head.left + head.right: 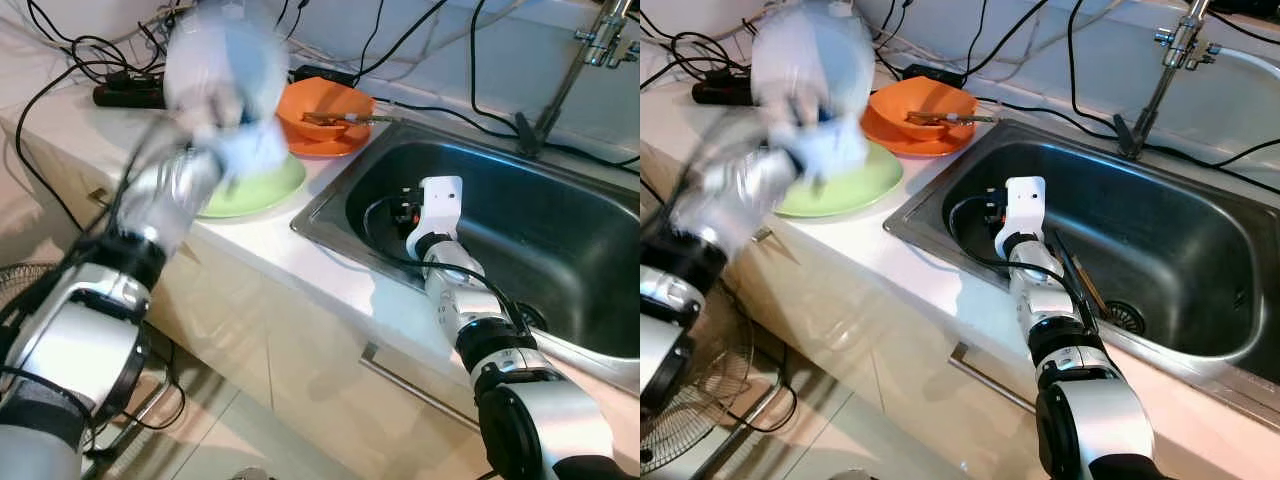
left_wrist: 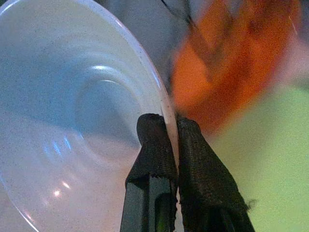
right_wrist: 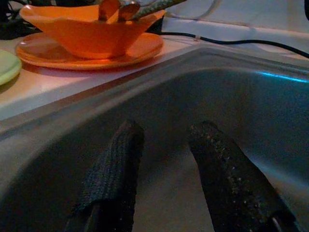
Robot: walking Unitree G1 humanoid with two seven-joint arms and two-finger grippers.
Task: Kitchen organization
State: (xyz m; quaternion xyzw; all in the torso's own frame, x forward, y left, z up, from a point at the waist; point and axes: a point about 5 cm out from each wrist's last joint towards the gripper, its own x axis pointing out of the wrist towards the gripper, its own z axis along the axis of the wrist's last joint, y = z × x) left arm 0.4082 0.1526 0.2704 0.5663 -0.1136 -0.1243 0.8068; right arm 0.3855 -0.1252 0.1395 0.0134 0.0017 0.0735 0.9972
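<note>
**White bowl held above the green plate**

White bowl (image 2: 72, 121), pale and translucent, is pinched at its rim by the left gripper (image 2: 169, 128); the two black fingers (image 2: 152, 145) are clenched on the rim, one on each side of it. In the head views the bowl is blurred and raised over the tabletop (image 1: 270, 240), above the green plate (image 1: 262, 190) that lies flat near the sink's left edge. Just behind the green plate stands an orange bowl (image 1: 325, 110) on an orange plate (image 1: 335, 143); cutlery (image 1: 345, 119) rests in the orange bowl with a handle jutting toward the sink. The right gripper (image 3: 164, 145) reaches into the steel sink (image 1: 1160, 240), below its rim and near the wall closest to the plates; its fingers (image 3: 116, 164) are released, spread apart with nothing between them. Black cables (image 1: 60, 60) run along the back of the tabletop, and a tap (image 1: 1165, 70) rises behind the sink.
</note>
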